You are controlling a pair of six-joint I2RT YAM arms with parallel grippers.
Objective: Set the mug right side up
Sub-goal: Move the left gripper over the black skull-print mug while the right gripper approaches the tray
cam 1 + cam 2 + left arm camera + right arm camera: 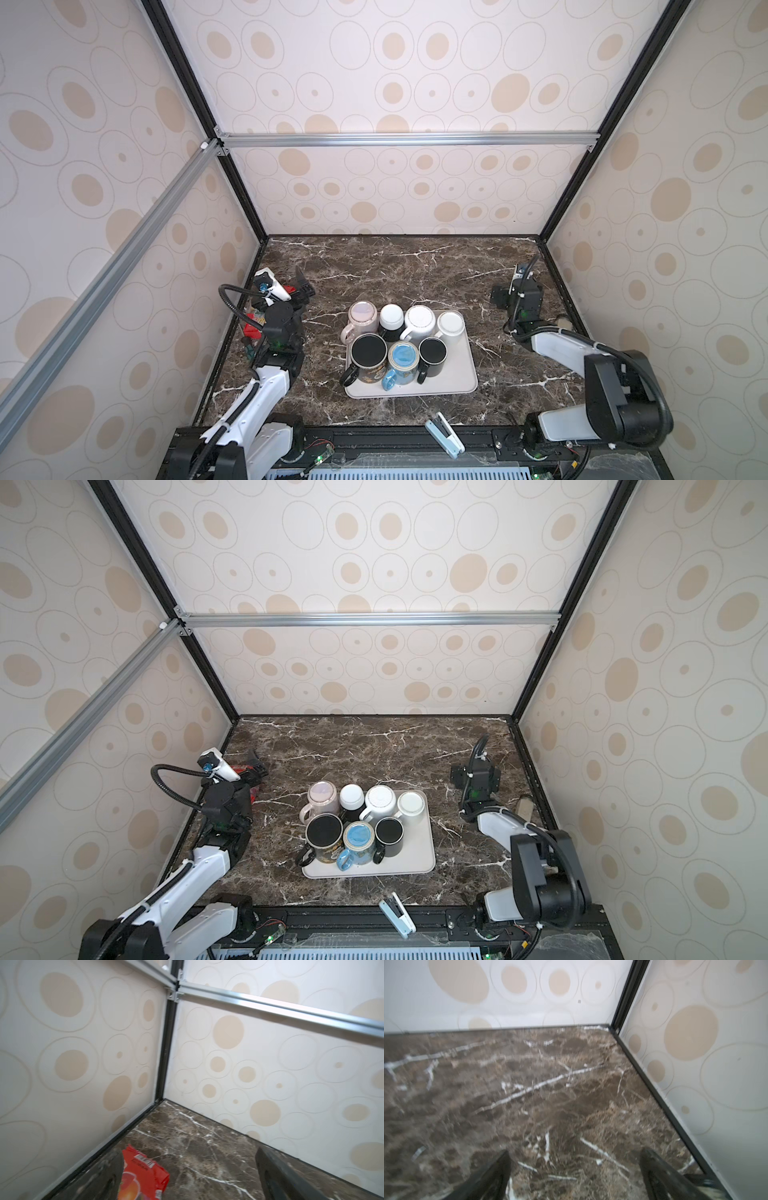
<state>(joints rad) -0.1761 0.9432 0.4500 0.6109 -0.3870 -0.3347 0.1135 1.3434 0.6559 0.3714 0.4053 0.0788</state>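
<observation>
Nothing is done yet: your left hand (187, 1176) and right hand (575, 1176) both hang spread wide and empty over the bench (395, 266) near the far corners, well apart from the tray (465, 374) at centre, where seven mugs (402, 359) crowd together, seemingly all bottom-up, so the reach, grip and flip all remain. Which mug is meant you cannot tell. Neither wrist view shows the tray, and the right wrist view is blurred.

Circle-patterned cream walls (415, 83); aluminium framing (407, 139); brown marble tabletop (395, 270)
</observation>
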